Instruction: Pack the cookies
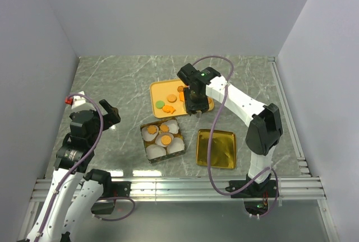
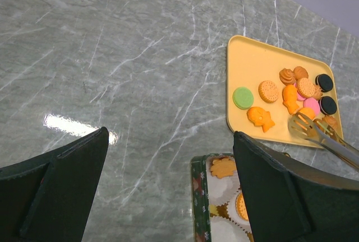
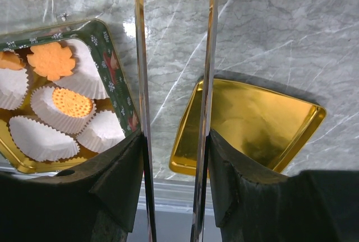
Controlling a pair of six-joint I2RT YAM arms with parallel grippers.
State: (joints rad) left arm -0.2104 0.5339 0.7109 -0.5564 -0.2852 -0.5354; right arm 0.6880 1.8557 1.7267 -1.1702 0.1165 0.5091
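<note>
Cookies [image 2: 305, 93] sit heaped on your yellow tray [image 2: 252, 63], so your right gripper [image 3: 175, 163], clamped on the tongs [image 2: 322, 138], reaches over them while the left gripper [image 2: 171, 158] hangs wide open, out of the way.

Assorted cookies [image 2: 268, 91] across tray [image 2: 252, 63] and tin [image 2: 197, 197]

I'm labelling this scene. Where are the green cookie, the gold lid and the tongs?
green cookie [image 2: 243, 97]: left wrist view, its centre.
gold lid [image 3: 252, 124]: right wrist view, inner floor.
tongs [image 2: 302, 125]: left wrist view, slotted tip.
</note>
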